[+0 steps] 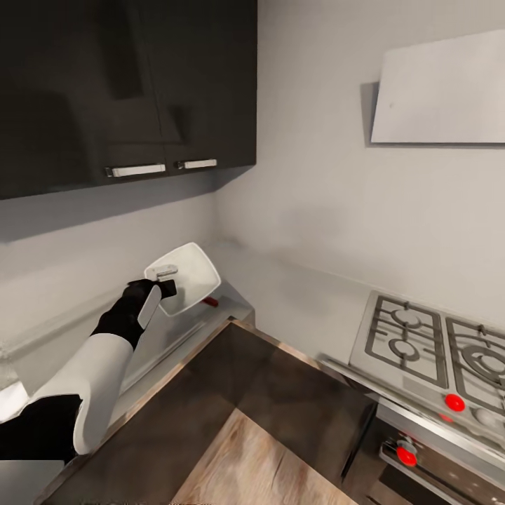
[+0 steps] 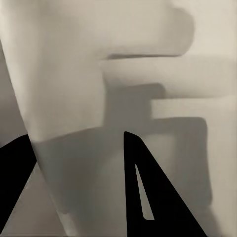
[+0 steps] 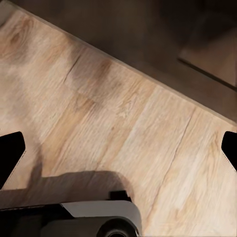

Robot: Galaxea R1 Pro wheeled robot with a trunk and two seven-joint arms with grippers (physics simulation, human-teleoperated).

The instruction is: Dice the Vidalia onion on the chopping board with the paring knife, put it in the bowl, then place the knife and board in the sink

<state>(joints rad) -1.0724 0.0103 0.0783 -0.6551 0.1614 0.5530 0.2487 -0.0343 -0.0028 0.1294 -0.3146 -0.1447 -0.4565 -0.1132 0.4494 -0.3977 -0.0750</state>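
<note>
While our left hand (image 1: 167,286) is gripping the near rim of the bowl (image 1: 189,275), we are holding it tilted above the counter (image 1: 231,303); the paring knife (image 1: 210,301) is lying just right of it. Our right hand's fingers (image 3: 11,154) are gaping wide, empty, over the floor (image 3: 123,123).

The white squarish bowl (image 1: 184,278) is tilted above the countertop (image 1: 294,298), rim gripped.

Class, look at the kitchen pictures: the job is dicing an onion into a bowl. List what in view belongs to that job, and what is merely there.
Belongs to the job:
- bowl, held tilted at its rim by the left gripper
- countertop

Merely there:
- gas hob
- red hob knobs
- black wall cabinets
- extractor hood
- wood-plank floor
</note>
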